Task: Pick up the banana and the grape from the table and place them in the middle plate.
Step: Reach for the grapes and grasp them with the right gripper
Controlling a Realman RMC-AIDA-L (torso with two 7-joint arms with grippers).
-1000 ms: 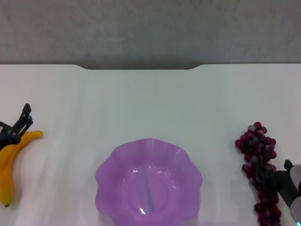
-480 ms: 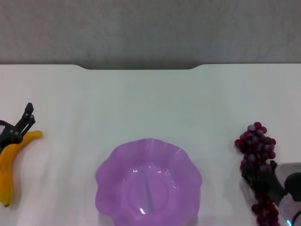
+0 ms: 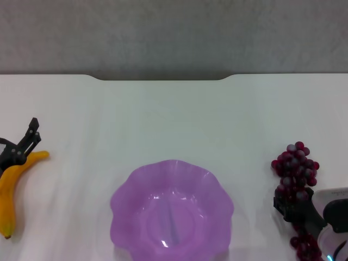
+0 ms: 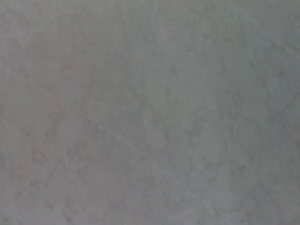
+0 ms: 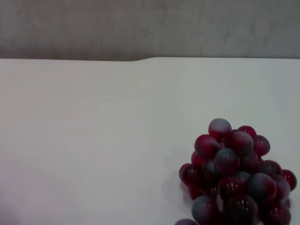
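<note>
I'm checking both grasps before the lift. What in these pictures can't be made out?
- Lower part of the grape: head view, covered by the right gripper and cut by the bottom edge; the right wrist view crops it too.
- Left gripper over the banana: head view, arm cut by the left edge, grip unclear.
- Left wrist view: only a blank grey surface.

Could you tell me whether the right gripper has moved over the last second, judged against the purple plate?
Yes. The right gripper has shifted left toward the purple plate, staying over the grape bunch, which lies where it was.
</note>
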